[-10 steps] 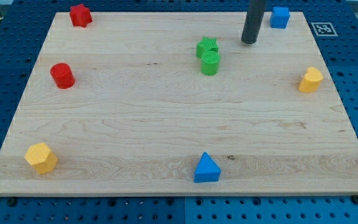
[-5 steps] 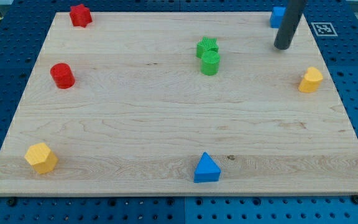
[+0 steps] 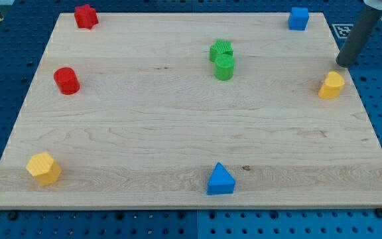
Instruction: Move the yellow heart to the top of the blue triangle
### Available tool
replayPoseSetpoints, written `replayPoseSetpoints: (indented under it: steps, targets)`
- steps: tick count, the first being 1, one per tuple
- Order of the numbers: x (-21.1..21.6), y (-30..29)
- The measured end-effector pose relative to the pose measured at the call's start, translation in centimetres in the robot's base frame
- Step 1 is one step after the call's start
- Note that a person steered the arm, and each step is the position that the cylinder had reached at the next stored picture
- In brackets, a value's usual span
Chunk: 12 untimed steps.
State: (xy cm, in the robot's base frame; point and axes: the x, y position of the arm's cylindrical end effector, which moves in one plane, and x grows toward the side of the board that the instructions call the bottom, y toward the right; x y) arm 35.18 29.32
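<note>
The yellow heart lies near the board's right edge, about mid-height. The blue triangle lies near the board's bottom edge, a little right of centre. My tip is at the board's right edge, just above and slightly right of the yellow heart, with a small gap between them. The rod rises to the view's top right corner.
A wooden board on a blue pegboard. A blue cube at top right, two green blocks touching above centre, a red star-like block top left, a red cylinder at left, a yellow hexagon bottom left.
My tip has moved right and down, from beside the blue cube to the board's right edge just above the yellow heart. No block has moved.
</note>
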Motion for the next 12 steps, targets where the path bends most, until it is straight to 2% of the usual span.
replayPoseSetpoints:
  steps: [2, 4, 6, 8, 10, 12]
  targets:
    - [1.8, 2.7]
    - [2.8, 2.9]
    - [3.6, -2.9]
    - [5.5, -1.8]
    - [5.8, -6.0]
    - [7.0, -7.6]
